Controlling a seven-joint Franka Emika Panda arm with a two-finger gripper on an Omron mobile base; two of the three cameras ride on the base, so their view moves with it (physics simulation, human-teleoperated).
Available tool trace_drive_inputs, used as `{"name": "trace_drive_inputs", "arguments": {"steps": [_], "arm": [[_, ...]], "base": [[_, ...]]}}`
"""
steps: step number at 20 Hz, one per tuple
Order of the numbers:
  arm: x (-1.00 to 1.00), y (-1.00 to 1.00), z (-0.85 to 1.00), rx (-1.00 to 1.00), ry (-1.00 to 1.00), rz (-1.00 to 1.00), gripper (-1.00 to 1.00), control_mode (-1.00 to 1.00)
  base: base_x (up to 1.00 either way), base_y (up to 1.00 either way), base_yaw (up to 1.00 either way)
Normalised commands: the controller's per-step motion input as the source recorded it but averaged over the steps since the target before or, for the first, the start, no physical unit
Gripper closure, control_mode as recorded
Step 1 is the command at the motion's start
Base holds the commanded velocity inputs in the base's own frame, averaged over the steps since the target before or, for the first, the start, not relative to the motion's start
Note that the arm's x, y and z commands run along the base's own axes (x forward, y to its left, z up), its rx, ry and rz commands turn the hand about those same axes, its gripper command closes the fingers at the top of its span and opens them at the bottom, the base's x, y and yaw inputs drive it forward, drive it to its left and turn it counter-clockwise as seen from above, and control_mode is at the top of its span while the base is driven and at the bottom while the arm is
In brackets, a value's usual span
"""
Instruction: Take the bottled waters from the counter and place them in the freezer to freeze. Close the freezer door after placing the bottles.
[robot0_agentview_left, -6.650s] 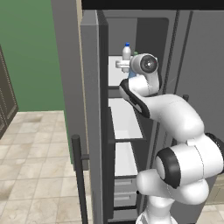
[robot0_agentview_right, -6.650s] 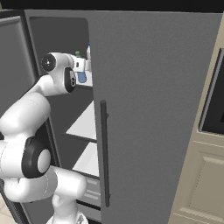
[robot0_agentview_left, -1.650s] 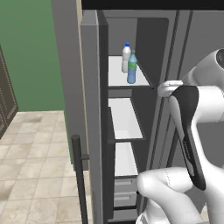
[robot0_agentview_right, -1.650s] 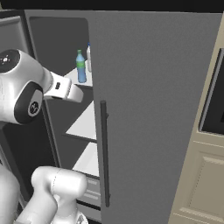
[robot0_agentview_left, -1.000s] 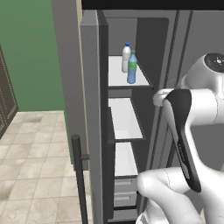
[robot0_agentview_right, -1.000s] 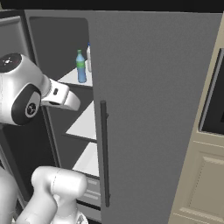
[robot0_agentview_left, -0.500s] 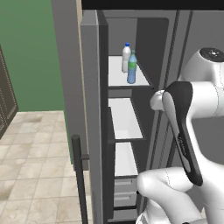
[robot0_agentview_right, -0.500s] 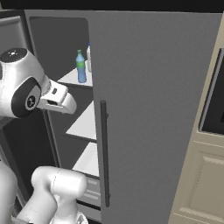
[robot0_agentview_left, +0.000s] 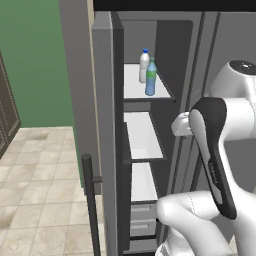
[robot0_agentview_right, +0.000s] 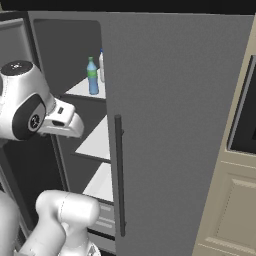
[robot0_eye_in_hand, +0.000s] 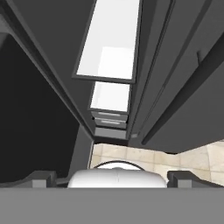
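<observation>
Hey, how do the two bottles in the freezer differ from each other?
The front bottle is blue-tinted with a green cap; the back bottle is whitish-clear with a blue cap. The front bottle stands nearer the shelf's front edge, and the back bottle sits deeper in, partly hidden behind it. Both stand upright, close together on the top shelf.

No readable text or labels appear anywhere.

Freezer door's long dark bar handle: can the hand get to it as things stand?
Probably not directly: the open hand points down in front of the freezer, and the open grey freezer door stands between it and the handle.
</observation>
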Motion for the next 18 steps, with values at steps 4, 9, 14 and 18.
{"name": "trace_drive_inputs", "arguments": {"steps": [4, 9, 14, 18], "arm": [[-0.2, 0.01, -0.37, -0.02, 0.0, 0.01, -1.0, -1.0], [-0.09, 0.0, -0.36, 0.0, 0.0, 0.0, -1.0, -1.0], [0.0, 0.0, -0.32, -0.01, 0.0, 0.0, -1.0, -1.0], [0.0, 0.0, -0.27, 0.0, 0.0, 0.0, -1.0, -1.0]], "base": [[0.0, 0.0, 0.0], [0.0, 0.0, 0.0], [0.0, 0.0, 0.0], [0.0, 0.0, 0.0]]}}
